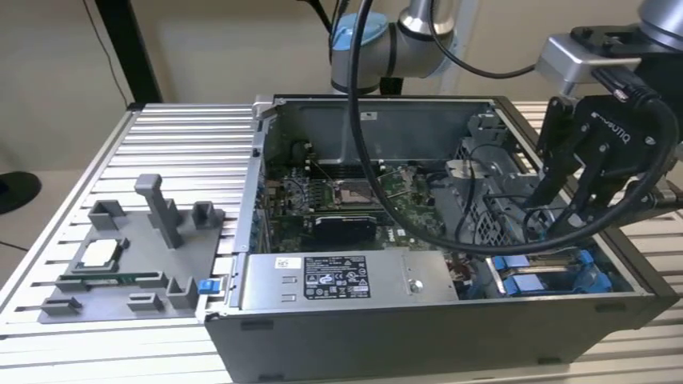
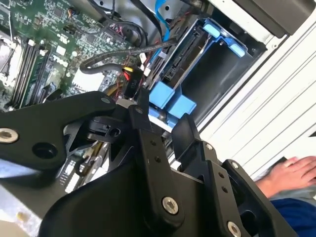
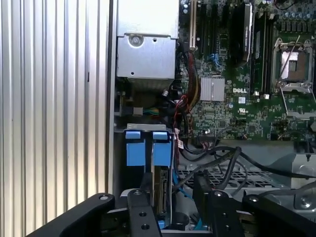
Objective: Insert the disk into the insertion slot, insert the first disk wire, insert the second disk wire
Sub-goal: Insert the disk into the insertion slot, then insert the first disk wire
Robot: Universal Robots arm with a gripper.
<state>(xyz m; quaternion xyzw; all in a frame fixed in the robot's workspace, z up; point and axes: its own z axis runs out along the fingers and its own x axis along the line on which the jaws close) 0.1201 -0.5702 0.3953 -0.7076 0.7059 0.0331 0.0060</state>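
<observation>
1. Your hand (image 3: 173,180) is nearest. Its fingers are apart and hover above and beside the disk (image 3: 161,195) without clamping it, probably so they can steady or press it.
2. The computer case (image 1: 427,336) lies open on the table (image 1: 181,152), which gives you reach from above.
3. The insertion slot (image 2: 224,74), at the exterior view's right, holds the disk on edge in its blue carrier.
4. Black wires (image 3: 217,160) hang loose just beside the slot. You cannot tell whether any is plugged in.

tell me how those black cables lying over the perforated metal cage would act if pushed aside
Probably floppy: the black cables curve in loose loops across the perforated cage. Likely light, since they look thin. They may spring back or tug, as they run on toward the motherboard.
</observation>
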